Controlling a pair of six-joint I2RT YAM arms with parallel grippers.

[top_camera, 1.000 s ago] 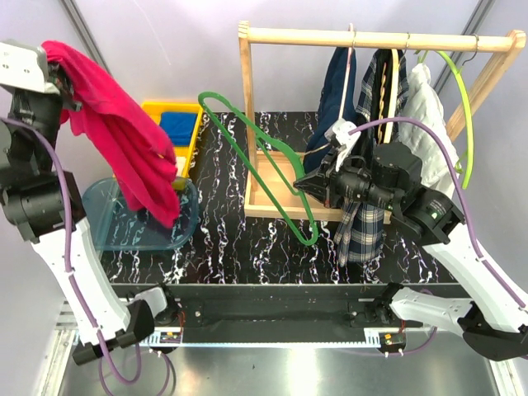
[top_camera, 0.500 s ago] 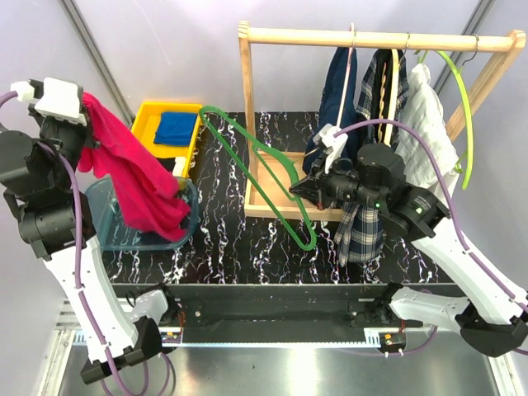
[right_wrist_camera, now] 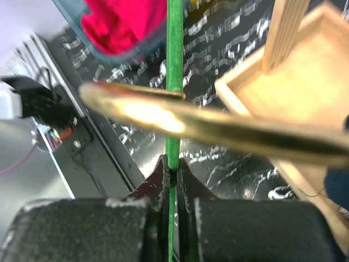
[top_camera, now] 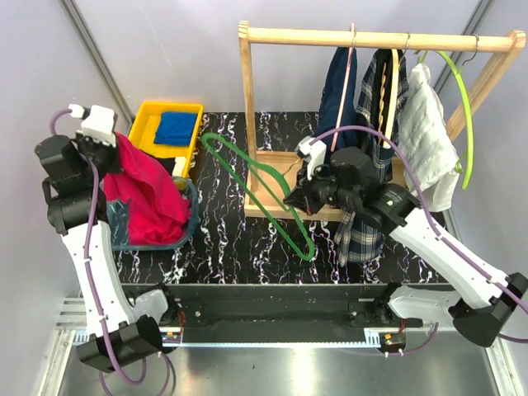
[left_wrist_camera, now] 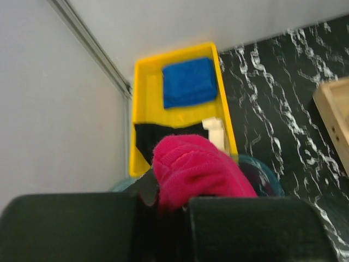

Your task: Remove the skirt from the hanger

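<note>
One arm's holding the skirt (top_camera: 360, 228) over the clear bin: left gripper, clutching red cloth; right gripper (right_wrist_camera: 172, 166) pinches a green hanger (right_wrist_camera: 174, 76).

Overhead feed: the skirt (top_camera: 360, 235) is plain red-pink. It hangs from the left gripper over the clear bin and is off its hanger now. The hanger (top_camera: 394, 87) is thin and green. I get nearly all of it, bare, in the right gripper. The skirt's middle shows below the left gripper.
</note>
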